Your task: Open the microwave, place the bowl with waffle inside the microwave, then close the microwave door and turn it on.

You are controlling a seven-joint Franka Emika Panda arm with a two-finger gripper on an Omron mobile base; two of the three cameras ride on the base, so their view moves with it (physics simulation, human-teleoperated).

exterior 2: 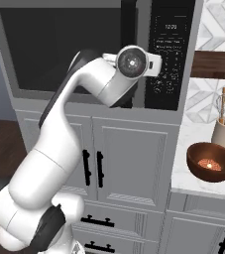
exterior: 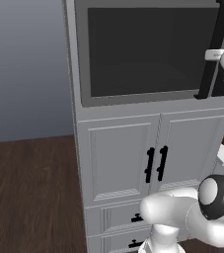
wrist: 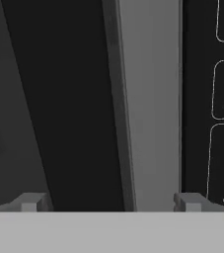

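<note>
In the left base view the microwave (exterior: 148,49) fills the upper frame, its black bar handle (exterior: 213,49) running near-vertical at the upper right, door shut.

In the right base view the handle (exterior 2: 129,22) stands at top centre above the wrist, and the bowl (exterior 2: 212,161) sits lower right on the counter (exterior 2: 183,178), something orange inside.

In the hand view the gripper (wrist: 111,202) is spread wide and empty, the handle (wrist: 79,104) rising between its tips, the control strip (wrist: 209,99) at right.
</note>
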